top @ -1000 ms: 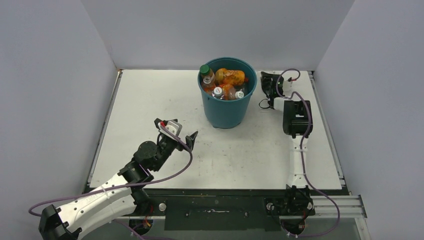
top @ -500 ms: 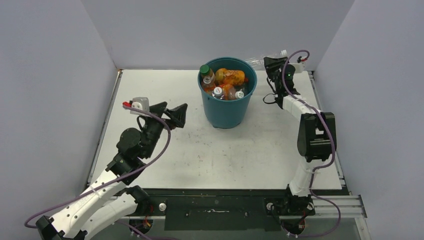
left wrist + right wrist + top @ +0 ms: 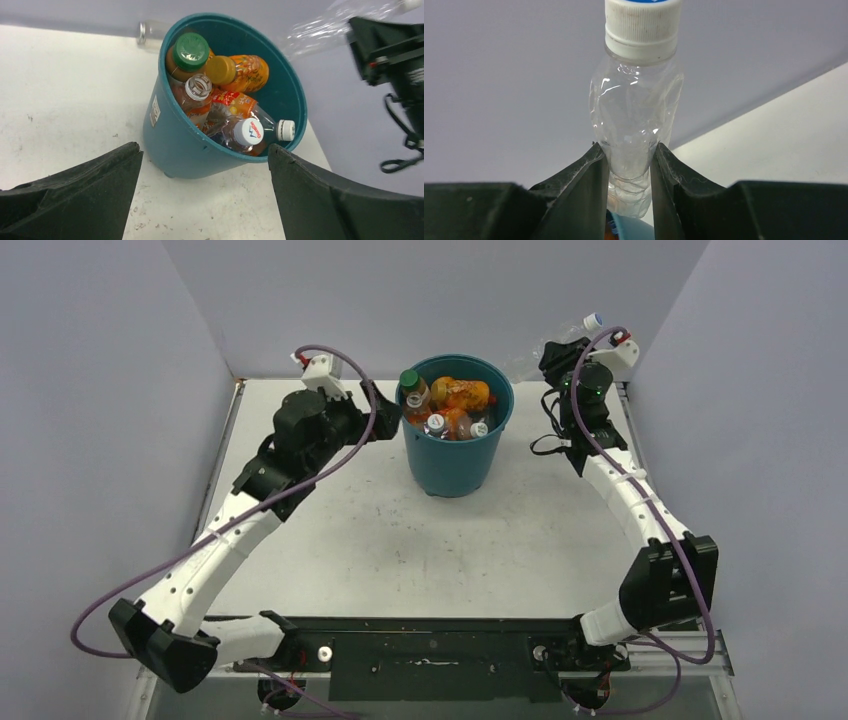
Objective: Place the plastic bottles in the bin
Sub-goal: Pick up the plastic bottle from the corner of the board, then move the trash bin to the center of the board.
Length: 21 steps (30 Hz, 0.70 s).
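The teal bin (image 3: 455, 455) stands at the back middle of the table, filled with several plastic bottles (image 3: 450, 405): a green-capped one (image 3: 190, 50), an orange one (image 3: 245, 72) and white-capped clear ones (image 3: 248, 132). My right gripper (image 3: 556, 355) is shut on a crushed clear bottle (image 3: 636, 115) with a white cap. It holds that bottle (image 3: 560, 340) in the air, to the right of and above the bin's rim. My left gripper (image 3: 385, 412) is open and empty beside the bin's left wall (image 3: 170, 145). Another clear bottle (image 3: 150, 35) lies on the table behind the bin.
The grey back wall (image 3: 430, 300) is close behind the bin and the held bottle. Side walls (image 3: 100, 440) close in the table on the left and right. The bin's rim (image 3: 636, 229) shows just below the right fingers.
My left arm swung from the near left up to the bin's left side. My right arm rose from the back right of the table, lifting the clear bottle above rim height.
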Available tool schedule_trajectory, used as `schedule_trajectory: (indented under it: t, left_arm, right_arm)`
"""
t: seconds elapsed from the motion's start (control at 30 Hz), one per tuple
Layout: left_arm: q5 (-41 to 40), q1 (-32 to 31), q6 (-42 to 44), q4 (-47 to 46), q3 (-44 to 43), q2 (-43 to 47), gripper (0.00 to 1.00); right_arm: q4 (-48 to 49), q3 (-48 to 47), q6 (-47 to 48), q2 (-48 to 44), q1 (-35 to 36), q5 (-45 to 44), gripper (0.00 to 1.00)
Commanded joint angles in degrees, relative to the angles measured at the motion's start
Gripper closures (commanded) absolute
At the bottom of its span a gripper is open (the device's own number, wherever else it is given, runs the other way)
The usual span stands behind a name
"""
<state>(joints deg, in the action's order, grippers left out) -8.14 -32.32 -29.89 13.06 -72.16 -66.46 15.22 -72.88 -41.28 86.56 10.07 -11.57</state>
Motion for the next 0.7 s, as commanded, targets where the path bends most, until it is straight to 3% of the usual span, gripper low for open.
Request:
schedule_trajectory:
  t: [0.0,0.23,0.67]
  left_arm:
    - [4.8,0.8,0.9,13.2,-10.0,-7.1,0.09]
    - [1.7,1.1,1.6,16.8,-14.3,-14.0,0.23]
    - [-0.4,1.1,3.4,18.2,-22.3,-21.6,0.24]
  right_arm:
    - [-2.8,0.5,6.8,-6.5,1.4,-4.3,0.95]
    - [-5.7,2.2,8.7,-10.7,1.6,-4.6,0.95]
    - [-5.1,8.1,7.5,-15.2,2.3,-4.2,0.95]
